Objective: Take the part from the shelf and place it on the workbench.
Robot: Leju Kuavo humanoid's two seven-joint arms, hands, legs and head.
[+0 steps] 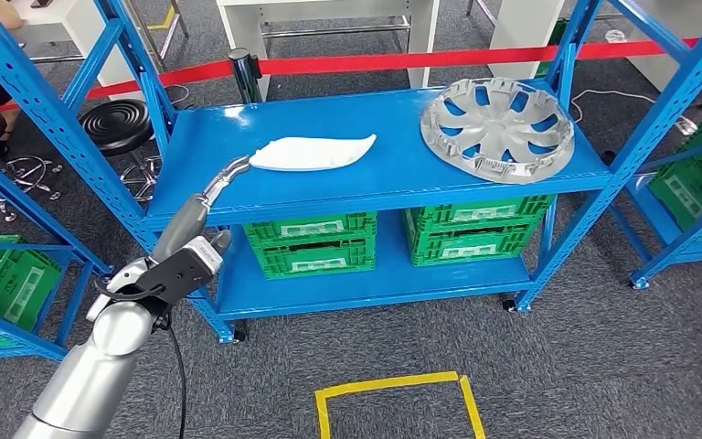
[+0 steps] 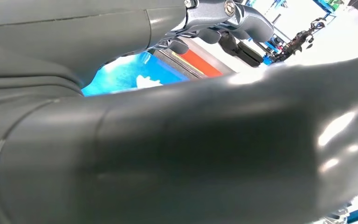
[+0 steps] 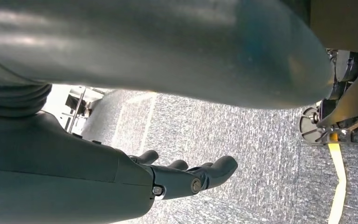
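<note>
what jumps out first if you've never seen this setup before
The bright blue shelf dominates the head view, with a silver hubcap lying on the right of its top level and a white curved part nearer the middle. The left hand reaches up to the shelf's front edge, its fingers at the part's near tip.

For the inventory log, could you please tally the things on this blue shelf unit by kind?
White curved plastic part: 1
Silver spoked wheel cover: 1
Green plastic crates on the lower shelf: 2 stacks, count within each unclear
Total: 2 parts and 2 crate stacks
</note>
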